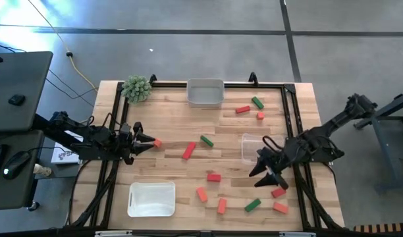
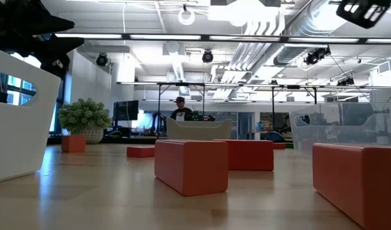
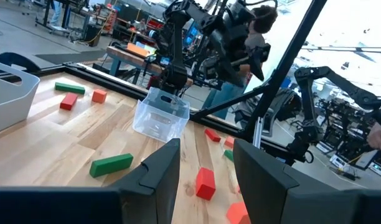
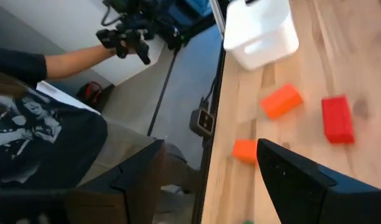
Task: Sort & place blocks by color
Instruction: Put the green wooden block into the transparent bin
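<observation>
Along the near edge of the tabletop [image 1: 168,118] a white tray [image 1: 152,199] sits toward the left. To its right lies a loose row of blocks: a red block [image 1: 201,194], an orange block [image 1: 222,206], a green block [image 1: 253,205] and a second orange block [image 1: 280,208], with another red block [image 1: 278,192] just behind that last one. The right gripper [image 1: 268,174] hangs just beyond that red block, at the near side of a clear tray [image 1: 254,148]. Its jaws are spread wide with nothing between them. A small red block [image 1: 214,176] lies apart toward the middle. Farther in, a long red block [image 1: 189,151] lies tilted beside a green block [image 1: 207,140]. On the left side the left gripper [image 1: 149,141] points at an orange-coral block [image 1: 157,142] just off its tips, with its jaws part-way apart and holding nothing. Toward the far right are a coral block [image 1: 260,116], a red block [image 1: 242,109] and a green block [image 1: 257,102]. At the far edge a pale tray [image 1: 205,93] stands in the middle, and a spiky green plant ball [image 1: 137,87] is at the far left corner.
</observation>
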`<act>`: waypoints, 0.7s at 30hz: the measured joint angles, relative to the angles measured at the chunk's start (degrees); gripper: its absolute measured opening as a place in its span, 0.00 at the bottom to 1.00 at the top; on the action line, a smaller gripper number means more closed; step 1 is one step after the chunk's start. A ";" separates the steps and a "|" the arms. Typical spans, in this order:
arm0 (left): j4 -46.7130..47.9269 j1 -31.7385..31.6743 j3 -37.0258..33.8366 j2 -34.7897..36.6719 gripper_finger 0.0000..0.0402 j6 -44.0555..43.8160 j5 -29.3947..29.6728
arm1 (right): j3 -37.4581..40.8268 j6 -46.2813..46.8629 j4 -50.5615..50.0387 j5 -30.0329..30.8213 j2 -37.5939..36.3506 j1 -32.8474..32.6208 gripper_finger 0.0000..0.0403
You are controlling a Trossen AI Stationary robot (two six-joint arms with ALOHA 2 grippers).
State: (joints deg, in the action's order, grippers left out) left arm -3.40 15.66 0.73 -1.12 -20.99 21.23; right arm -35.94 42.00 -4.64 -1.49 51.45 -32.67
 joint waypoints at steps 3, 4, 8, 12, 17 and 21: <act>0.02 0.01 -0.01 0.00 0.34 -0.04 0.00 | 0.00 1.82 0.09 1.55 2.23 -2.09 0.61; 0.01 0.00 -0.01 0.00 0.34 -0.02 0.00 | 0.00 2.47 0.04 1.63 3.03 -2.68 0.61; 0.02 0.00 -0.02 0.02 0.34 0.02 0.00 | 0.00 4.90 -0.28 0.57 6.47 -4.19 0.61; 0.02 0.00 -0.02 0.00 0.34 0.11 0.00 | -0.11 7.10 -0.36 -0.62 10.06 -5.18 0.61; 0.02 0.00 -0.02 0.00 0.34 0.11 0.00 | -6.56 3.84 -3.45 -0.69 15.17 -5.78 0.61; 0.04 0.01 -0.02 0.00 0.34 0.11 0.00 | -14.95 -2.83 -16.86 -0.74 19.57 -5.76 0.61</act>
State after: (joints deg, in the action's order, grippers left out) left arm -3.36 15.67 0.71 -1.12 -20.88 21.23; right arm -50.89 39.17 -21.51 -2.23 71.02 -38.44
